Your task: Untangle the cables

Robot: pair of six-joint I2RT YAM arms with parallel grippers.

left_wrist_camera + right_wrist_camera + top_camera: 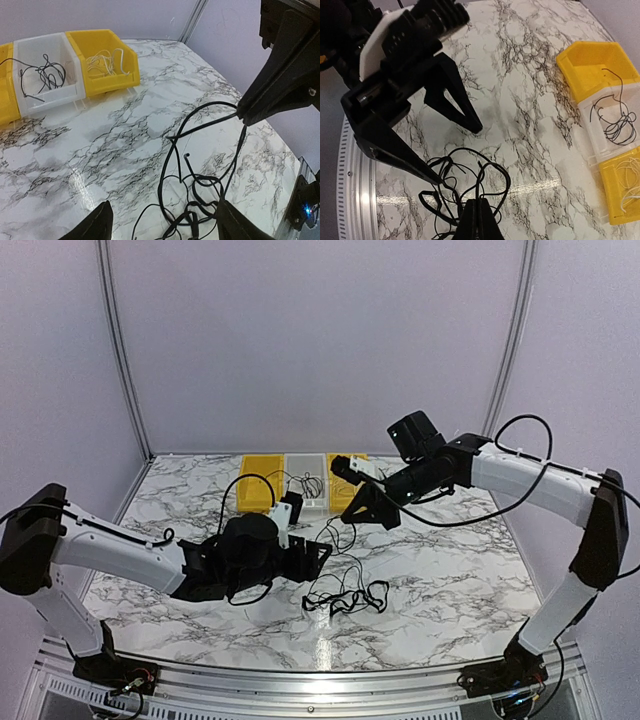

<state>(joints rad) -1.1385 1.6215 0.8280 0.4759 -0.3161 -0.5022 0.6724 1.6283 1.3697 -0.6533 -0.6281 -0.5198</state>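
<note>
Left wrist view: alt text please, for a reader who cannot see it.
The right gripper, shut, pinches one strand of the black cables, which runs down to the tangle on the marble table. The left gripper hangs open above that tangle. Behind, a white bin holds black cord and a yellow bin pale cords.

Marble table [450, 570]; at far edge yellow bin [255, 468], white bin [305, 460], second yellow bin [338, 495]
</note>
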